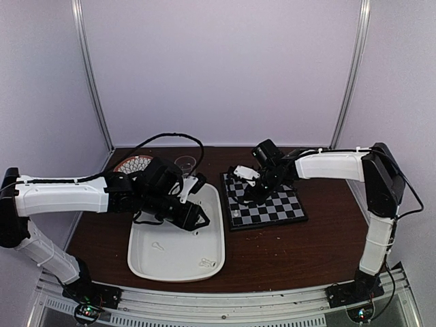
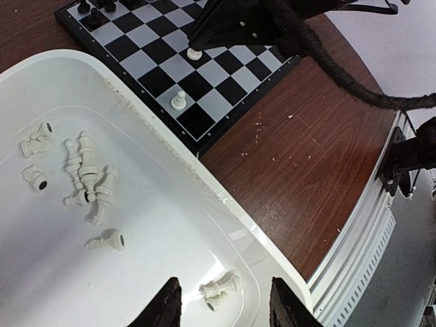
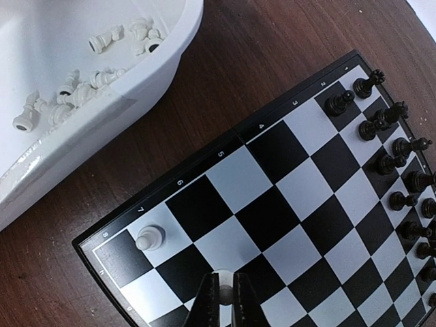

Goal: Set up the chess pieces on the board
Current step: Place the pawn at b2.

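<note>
Board (image 3: pixel 286 211) rim reads 2–8 — right pincer (image 3: pixel 222 285) clamps a white chess piece (image 2: pixel 194 53), left pincer (image 2: pixel 226 289) wide.

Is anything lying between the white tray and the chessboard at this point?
No. Only a bare strip of brown tabletop separates the tray from the board. The right wrist view shows this most clearly.

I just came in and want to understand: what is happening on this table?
The right gripper holds a white pawn on the board, near one standing pawn. Black pieces line the opposite edge. The left gripper hangs open over the tray, where the other white pieces lie loose.
</note>
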Controlling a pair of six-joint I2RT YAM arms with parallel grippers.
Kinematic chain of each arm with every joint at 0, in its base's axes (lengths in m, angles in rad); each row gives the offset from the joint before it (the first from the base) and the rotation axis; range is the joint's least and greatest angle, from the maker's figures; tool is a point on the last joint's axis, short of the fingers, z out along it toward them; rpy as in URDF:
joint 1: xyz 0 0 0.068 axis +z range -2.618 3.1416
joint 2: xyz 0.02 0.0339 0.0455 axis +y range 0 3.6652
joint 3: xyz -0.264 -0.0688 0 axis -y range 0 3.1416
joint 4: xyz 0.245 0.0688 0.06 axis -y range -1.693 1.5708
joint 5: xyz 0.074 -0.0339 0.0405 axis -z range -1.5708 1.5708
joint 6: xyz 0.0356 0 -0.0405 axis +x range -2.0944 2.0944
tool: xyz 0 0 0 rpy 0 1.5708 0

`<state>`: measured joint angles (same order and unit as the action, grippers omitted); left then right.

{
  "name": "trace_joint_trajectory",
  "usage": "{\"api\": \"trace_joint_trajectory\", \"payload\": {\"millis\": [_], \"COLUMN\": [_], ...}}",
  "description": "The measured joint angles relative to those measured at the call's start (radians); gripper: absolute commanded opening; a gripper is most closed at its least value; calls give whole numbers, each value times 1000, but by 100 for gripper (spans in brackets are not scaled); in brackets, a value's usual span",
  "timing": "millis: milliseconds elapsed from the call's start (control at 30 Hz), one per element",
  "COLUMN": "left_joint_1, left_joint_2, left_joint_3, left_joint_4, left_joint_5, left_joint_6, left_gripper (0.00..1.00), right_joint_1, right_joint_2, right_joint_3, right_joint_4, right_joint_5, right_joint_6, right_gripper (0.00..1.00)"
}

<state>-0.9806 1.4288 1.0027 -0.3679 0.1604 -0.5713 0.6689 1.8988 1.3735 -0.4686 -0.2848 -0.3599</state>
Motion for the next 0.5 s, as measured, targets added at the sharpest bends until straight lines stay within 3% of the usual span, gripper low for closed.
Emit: {"api": "trace_joint_trajectory", "payload": {"millis": [500], "left_joint_1": [0], "left_joint_2": [13], "left_joint_3": [0], "left_joint_4": [2], "left_joint_5": [1], "left_joint_6": [-16], "left_gripper": [44], "right_joint_1": [8], "right_joint_2": [12], "right_joint_3": [-48], "right_joint_4": [17], "right_joint_5": [-58], "right_joint_6": [10], "right_gripper": [0]}}
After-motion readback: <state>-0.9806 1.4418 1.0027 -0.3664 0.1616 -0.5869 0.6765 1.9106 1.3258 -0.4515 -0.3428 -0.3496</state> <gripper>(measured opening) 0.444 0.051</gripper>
